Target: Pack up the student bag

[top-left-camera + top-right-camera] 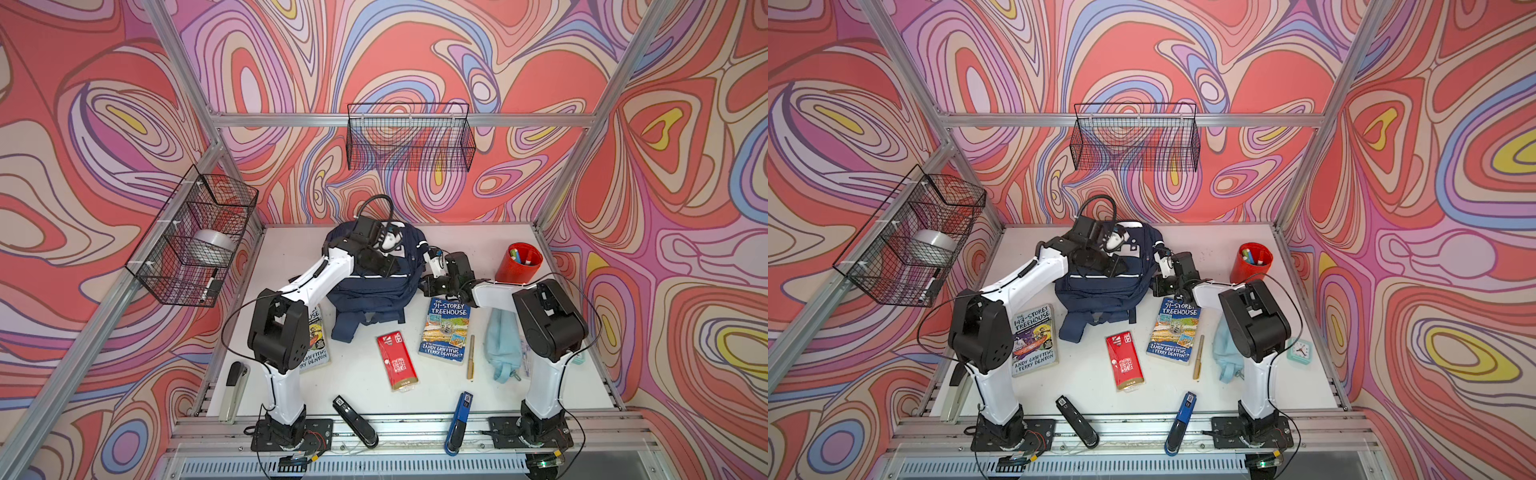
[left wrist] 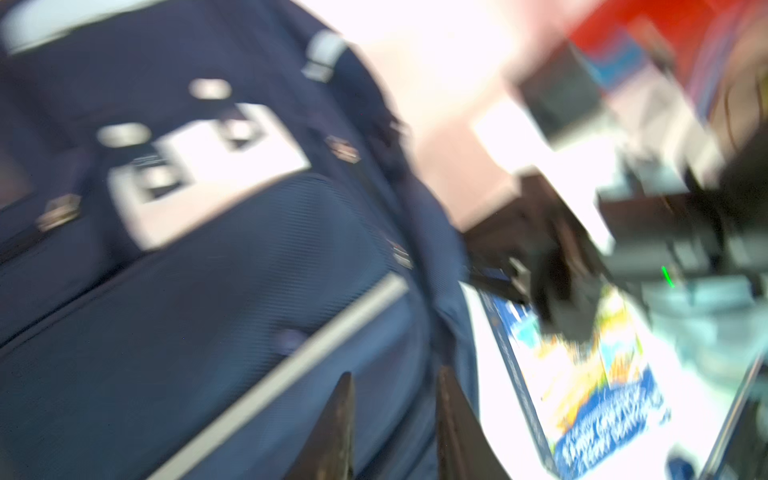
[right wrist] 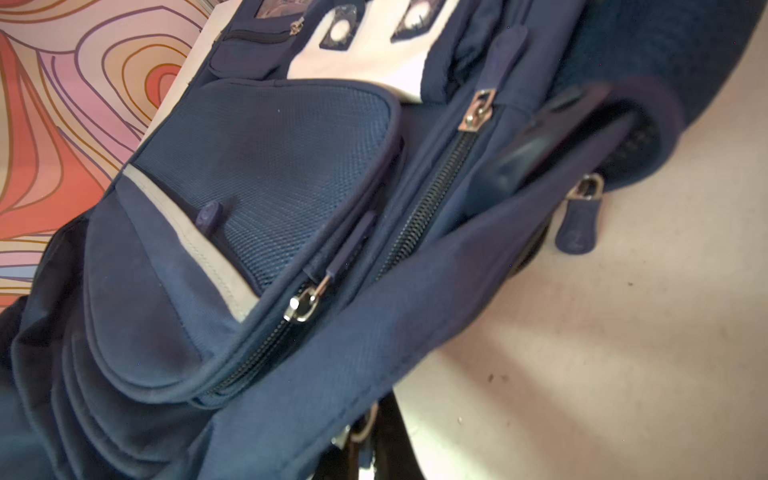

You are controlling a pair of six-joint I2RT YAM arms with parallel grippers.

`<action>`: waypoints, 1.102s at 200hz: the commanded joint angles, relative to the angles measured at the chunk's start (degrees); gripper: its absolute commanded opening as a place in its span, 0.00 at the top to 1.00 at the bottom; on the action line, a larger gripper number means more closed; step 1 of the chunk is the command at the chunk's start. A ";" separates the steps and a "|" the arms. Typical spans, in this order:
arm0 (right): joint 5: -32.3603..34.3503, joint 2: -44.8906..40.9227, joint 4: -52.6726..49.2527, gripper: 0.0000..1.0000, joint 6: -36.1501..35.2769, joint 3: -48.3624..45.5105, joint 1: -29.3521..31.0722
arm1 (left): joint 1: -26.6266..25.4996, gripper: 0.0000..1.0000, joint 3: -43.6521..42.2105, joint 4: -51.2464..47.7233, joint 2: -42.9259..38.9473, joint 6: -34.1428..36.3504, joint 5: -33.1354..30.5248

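While right fingers (image 3: 401, 444) pinch the student bag (image 1: 370, 291), left fingers (image 2: 336, 432) hover slightly parted; the red cup (image 1: 515, 272) holds markers (image 1: 519, 254).

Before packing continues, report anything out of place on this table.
The long black stapler and the blue stapler overhang the front edge of the white table, resting partly on the ribbed metal rail. Nothing looks spilled or damaged.

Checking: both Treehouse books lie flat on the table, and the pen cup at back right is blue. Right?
Not blue: the pen cup is red, as both top views show. The 143-Storey book and 91-Storey book do lie flat on the table.
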 commanded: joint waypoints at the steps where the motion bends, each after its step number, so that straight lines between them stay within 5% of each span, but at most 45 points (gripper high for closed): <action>1: -3.25 0.78 -1.77 1.00 -1.30 2.66 -0.20 | -3.97 0.64 -4.70 2.23 0.97 10.71 -3.31; 51: -3.81 0.78 0.05 1.00 -0.91 0.67 -0.62 | -6.28 0.50 -11.71 10.26 -0.63 11.36 -6.99; 71: -4.75 0.75 1.56 1.00 -0.39 0.15 -0.71 | -6.40 0.51 -13.62 12.63 -0.10 9.53 -14.53; 103: -5.13 0.46 2.24 1.00 -0.77 -0.05 -0.74 | -5.44 0.59 -14.60 13.91 -2.76 6.18 -8.41; 145: -4.91 0.33 1.79 1.00 -1.80 -0.48 -0.79 | -5.19 0.59 -13.74 13.88 -2.58 6.67 -14.64; 173: -4.79 0.45 1.80 1.00 -2.13 -1.32 -0.71 | -5.17 0.67 -15.98 18.01 -3.51 5.01 -12.51; 220: -4.32 0.70 2.06 1.00 -2.08 -1.53 -0.74 | -6.51 0.62 -16.00 13.28 -1.24 9.42 -16.76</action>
